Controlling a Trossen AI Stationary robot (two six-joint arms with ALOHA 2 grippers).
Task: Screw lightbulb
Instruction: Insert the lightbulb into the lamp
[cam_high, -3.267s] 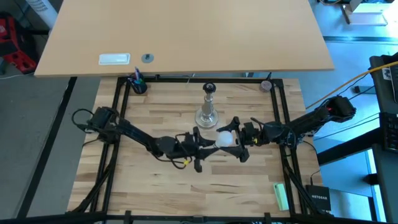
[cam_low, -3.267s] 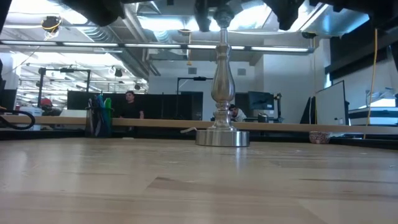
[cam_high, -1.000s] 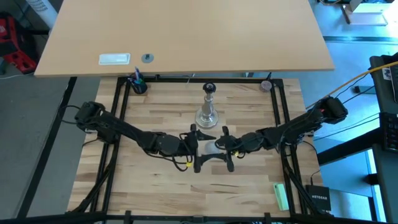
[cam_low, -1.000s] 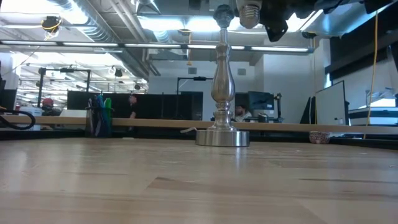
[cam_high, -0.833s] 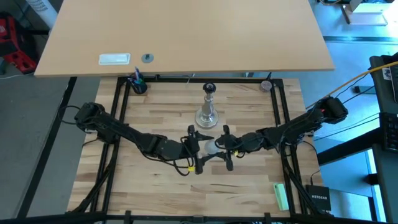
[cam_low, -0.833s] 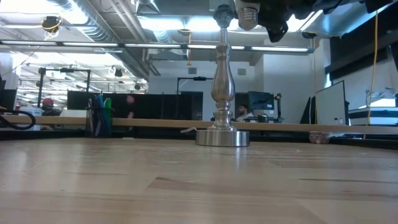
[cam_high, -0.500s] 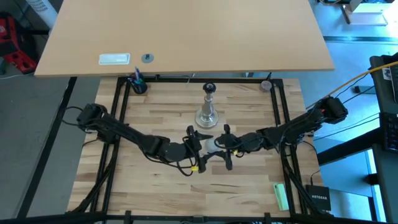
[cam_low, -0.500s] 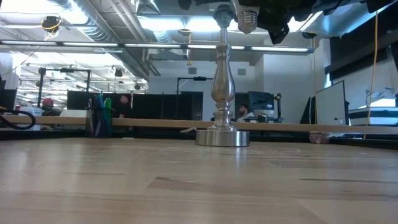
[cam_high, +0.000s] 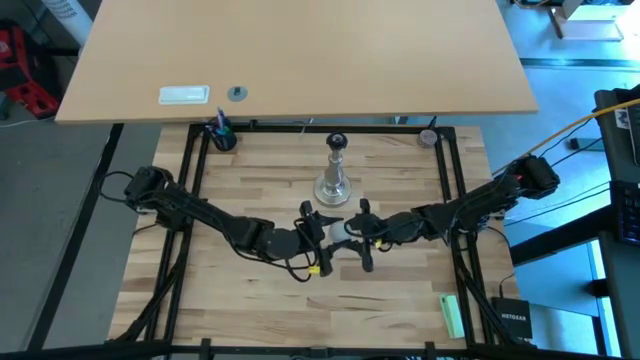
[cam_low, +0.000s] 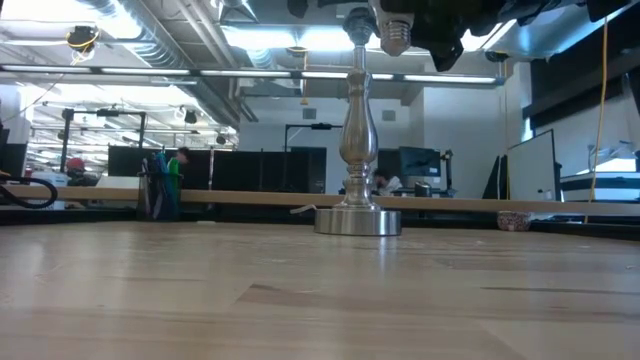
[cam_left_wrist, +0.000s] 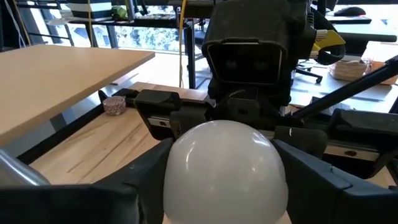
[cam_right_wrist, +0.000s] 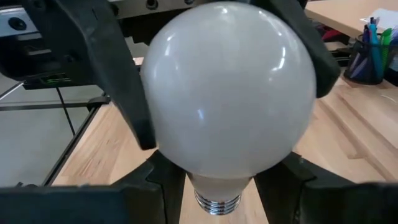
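Observation:
The white lightbulb (cam_high: 339, 234) hangs in the air near the middle of the table, globe up, its grey screw base (cam_low: 396, 36) pointing down. It sits just on the near side of the silver stand (cam_high: 333, 176), whose round foot (cam_low: 358, 221) rests on the wood. My left gripper (cam_high: 322, 238) reaches it from the left and is shut on the globe (cam_left_wrist: 224, 169). From the right, my right gripper (cam_high: 352, 238) is shut on the bulb lower down. My left gripper has the globe's two opposite sides (cam_right_wrist: 144, 93) between its two fingers (cam_right_wrist: 106, 62). It comes in level from the table's left. The bulb stays upright, clear of table and stand. My right gripper pinches the bulb's tapered neck (cam_right_wrist: 217, 177) just above the screw base, between its two fingers (cam_right_wrist: 155, 183). It comes in level from the table's right. The bulb is lifted clear, base down.
A cup of pens (cam_high: 221, 135) stands at the far left corner, a small round thing (cam_high: 428, 137) at the far right corner. A green object (cam_high: 452, 315) lies off the near right corner. Black frame rails (cam_high: 190, 180) run along the edges. People move in the room beyond.
My left gripper has barely moved. My right gripper and the bulb have kept their place beside the stand's top.

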